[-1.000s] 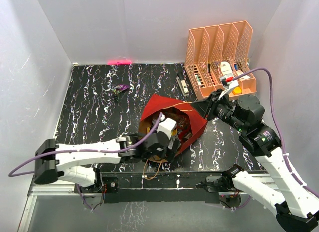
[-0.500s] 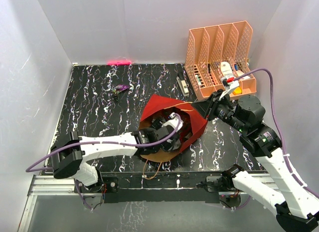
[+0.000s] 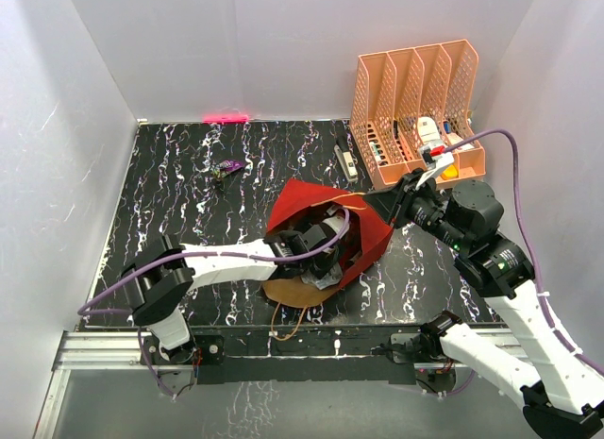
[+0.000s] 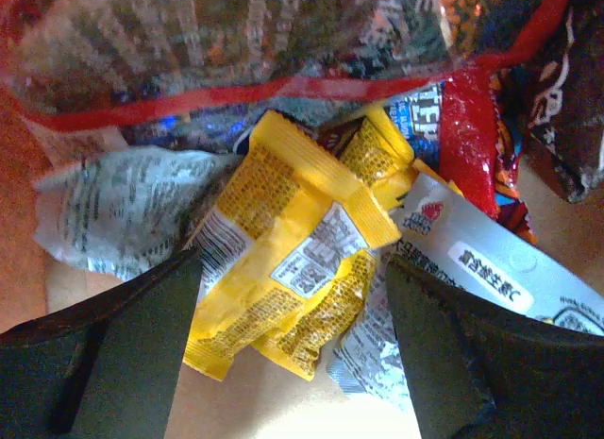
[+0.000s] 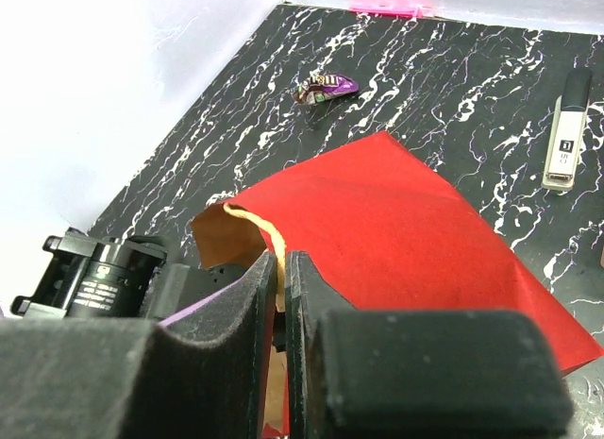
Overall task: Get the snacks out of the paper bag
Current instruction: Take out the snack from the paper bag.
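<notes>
Now: left gripper [image 4: 293, 307] spread over a yellow packet [image 4: 283, 260] inside the paper bag [image 3: 373, 233]

I have the paper bag lying on its side on the table [image 3: 170, 203], with its mouth facing the near edge. The right gripper [image 5: 282, 288] is pressed together at the bag's upper rim, pinching the yellow cord handle. I judge that this hold props the mouth wide so my other arm can reach in. The left gripper is deep in the opening, its fingers spread wide with one on each side of the yellow packet. As far as I can tell they have not closed on it yet.

From the left wrist view, the yellow packet lies on the brown kraft floor. A silver-grey packet [image 4: 113, 208] sits just beside it on the left, and a white printed packet [image 4: 481, 269] touches its right edge. A large glossy bag with a red band [image 4: 236, 42] lies behind them all. One purple packet [image 3: 229, 165] is out on the table, well apart from the paper bag, so I reckon most of the job remains. Closing on the yellow packet looks like the next move, though the crinkly film may slip.
</notes>
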You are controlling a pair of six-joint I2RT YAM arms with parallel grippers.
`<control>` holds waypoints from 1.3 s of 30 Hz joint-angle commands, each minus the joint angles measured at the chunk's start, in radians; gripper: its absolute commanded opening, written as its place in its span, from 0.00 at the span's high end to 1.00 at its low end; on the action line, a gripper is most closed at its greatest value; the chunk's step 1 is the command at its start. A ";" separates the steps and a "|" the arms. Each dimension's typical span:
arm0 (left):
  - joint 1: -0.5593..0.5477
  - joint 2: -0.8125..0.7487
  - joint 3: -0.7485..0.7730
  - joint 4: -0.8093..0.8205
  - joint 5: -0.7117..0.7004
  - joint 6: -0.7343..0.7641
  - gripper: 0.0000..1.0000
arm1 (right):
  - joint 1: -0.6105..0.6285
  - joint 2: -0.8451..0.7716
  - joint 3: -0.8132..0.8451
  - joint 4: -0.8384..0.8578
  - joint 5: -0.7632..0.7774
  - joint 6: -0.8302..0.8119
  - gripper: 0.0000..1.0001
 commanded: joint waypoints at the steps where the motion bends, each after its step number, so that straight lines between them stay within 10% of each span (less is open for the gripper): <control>1: 0.018 0.027 0.058 -0.015 -0.007 -0.003 0.21 | 0.002 -0.020 0.041 0.048 0.019 -0.007 0.88; 17: 0.087 0.110 0.108 -0.061 0.030 0.035 0.16 | 0.002 -0.025 0.036 0.040 0.025 -0.008 0.88; 39: 0.086 -0.011 0.072 -0.133 0.052 -0.082 0.67 | 0.002 -0.027 0.034 0.040 0.022 -0.008 0.88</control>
